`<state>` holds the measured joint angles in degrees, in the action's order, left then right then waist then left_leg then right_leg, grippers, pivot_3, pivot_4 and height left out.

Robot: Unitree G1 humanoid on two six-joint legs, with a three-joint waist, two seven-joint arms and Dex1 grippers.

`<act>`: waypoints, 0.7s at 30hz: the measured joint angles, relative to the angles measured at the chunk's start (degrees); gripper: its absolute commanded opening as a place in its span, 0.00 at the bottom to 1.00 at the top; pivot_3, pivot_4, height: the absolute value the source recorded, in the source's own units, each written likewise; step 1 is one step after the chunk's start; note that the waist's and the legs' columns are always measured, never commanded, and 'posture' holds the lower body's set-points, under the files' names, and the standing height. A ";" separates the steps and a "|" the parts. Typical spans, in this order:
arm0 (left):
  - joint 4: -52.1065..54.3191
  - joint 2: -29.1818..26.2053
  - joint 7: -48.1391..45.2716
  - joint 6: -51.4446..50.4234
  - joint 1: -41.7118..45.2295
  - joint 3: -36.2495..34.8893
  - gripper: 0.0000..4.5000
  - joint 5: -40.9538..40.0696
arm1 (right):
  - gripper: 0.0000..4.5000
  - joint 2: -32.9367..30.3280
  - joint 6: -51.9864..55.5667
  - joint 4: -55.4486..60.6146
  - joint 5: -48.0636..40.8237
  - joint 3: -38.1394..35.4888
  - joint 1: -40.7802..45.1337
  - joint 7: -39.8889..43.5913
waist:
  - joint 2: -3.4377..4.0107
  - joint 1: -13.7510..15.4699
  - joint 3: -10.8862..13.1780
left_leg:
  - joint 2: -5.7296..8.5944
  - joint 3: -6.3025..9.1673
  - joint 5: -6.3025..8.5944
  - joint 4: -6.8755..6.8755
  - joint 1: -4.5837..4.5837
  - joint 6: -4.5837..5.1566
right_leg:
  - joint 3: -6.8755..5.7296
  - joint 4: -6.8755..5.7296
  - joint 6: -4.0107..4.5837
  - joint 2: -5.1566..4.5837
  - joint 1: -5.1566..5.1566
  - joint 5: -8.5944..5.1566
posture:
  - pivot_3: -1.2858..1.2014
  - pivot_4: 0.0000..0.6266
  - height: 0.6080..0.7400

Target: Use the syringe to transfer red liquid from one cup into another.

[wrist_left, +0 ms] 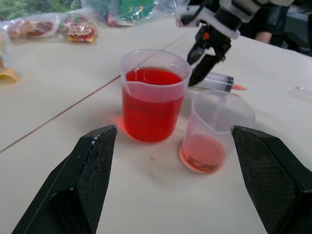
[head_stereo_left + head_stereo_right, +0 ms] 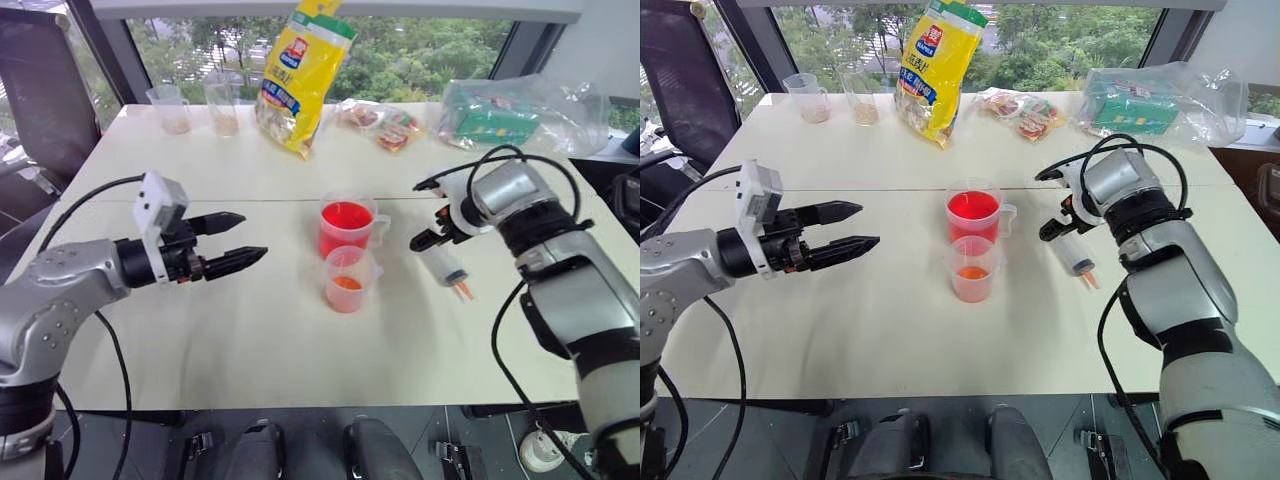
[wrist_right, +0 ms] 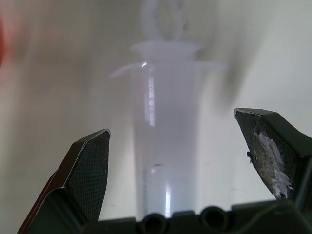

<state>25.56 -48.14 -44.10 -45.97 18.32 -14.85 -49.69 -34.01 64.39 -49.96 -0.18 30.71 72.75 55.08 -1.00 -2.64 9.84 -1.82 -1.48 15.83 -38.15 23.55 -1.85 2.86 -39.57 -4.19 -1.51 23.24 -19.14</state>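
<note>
Left eye view: left gripper (image 2: 237, 240) hovers spread and empty left of the cups. Larger cup (image 2: 346, 227) of red liquid (image 2: 346, 215) stands just behind smaller cup (image 2: 346, 280). Right gripper (image 2: 432, 228), unclenched, straddles the syringe (image 2: 447, 268) lying on the table (image 2: 200, 330).

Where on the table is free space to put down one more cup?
The near strip of the table, in front of the smaller cup, is bare, as is the middle band between the yellow bag and the larger cup. It is crowded around both cups, the syringe and the right gripper.
</note>
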 measured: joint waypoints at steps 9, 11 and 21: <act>1.61 0.00 1.95 0.02 -1.74 -2.03 0.86 -0.11 | 0.44 2.94 -4.60 -8.77 3.92 -0.24 1.99 1.54 | 0.00 0.06 0.00 | 0.01 0.00 0.00 -0.01 0.00 0.00 | 0.00 0.00 0.00 -0.02 -0.01 0.00 | 0.52 0.24 1.00; 1.61 0.00 2.02 0.03 -1.72 -2.07 0.86 -0.13 | 0.31 3.35 -5.07 -9.62 4.46 -0.64 2.39 2.09 | 0.00 -0.01 0.00 | 0.01 0.00 -0.01 -0.01 -0.01 -0.01 | 0.00 -0.01 0.00 -0.01 -0.01 0.00 | 0.52 0.24 1.00; -2.23 -1.45 -0.58 0.34 3.01 -1.93 0.86 0.44 | 0.31 2.72 -2.89 -8.07 5.59 -6.09 3.03 -0.51 | 0.01 0.07 0.01 | 0.01 -0.01 -0.01 0.00 0.00 -0.02 | 0.00 -0.01 0.00 -0.01 0.00 0.00 | 0.52 0.24 1.00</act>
<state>23.33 -49.60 -44.69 -45.63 21.33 -16.78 -49.24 -31.29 61.51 -58.02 5.41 24.62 75.78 54.57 -0.99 -2.57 9.85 -1.81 -1.49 15.82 -38.15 23.54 -1.86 2.86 -39.58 -4.19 -1.53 23.24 -19.14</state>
